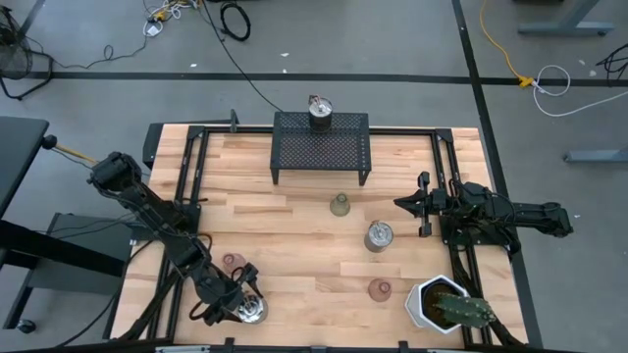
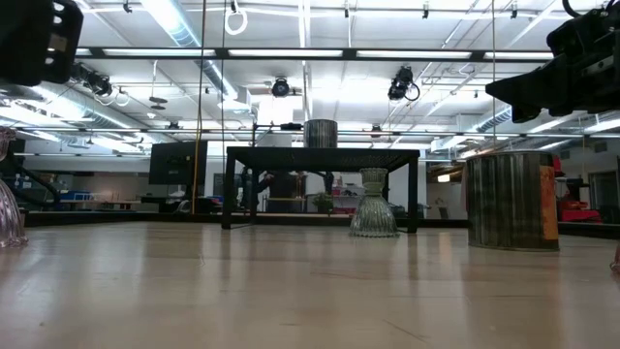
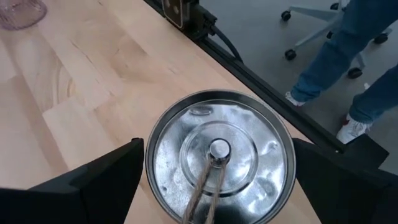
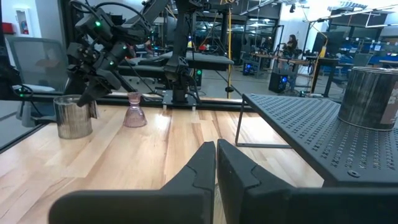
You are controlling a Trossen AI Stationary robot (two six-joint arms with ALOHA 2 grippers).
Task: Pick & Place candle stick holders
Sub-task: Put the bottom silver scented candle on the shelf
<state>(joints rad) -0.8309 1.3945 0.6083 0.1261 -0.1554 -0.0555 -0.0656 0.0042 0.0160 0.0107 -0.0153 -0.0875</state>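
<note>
The left claw (image 1: 243,302) is hanging over the near-left corner of the worktop (image 1: 294,255), its fingers (image 3: 99,180) spread wide on either side of a silvery holder (image 3: 219,155). It is not gripping yet; the wrist view is showing each finger right up close to the can's rim, so I judge it is being lined up for a grasp from above. The right claw (image 4: 216,163) is waiting at the right edge of the worktop, its fingers pressed together and holding nothing.

Going from large to small: the black mesh rack (image 1: 321,147) is standing at the far side, and one silvery holder (image 1: 320,111) is already sitting on top of it (probably the place where the others are going too). The white pot with the cactus (image 1: 444,305) is staying out of the way at the near-right corner. Another silvery holder (image 1: 379,235) is standing near the middle of the worktop. The olive-green cup (image 1: 340,204) is just in front of the rack. One pink cup (image 1: 380,289) is lying towards the pot, and the other pink cup (image 1: 230,262) is near the left claw.
</note>
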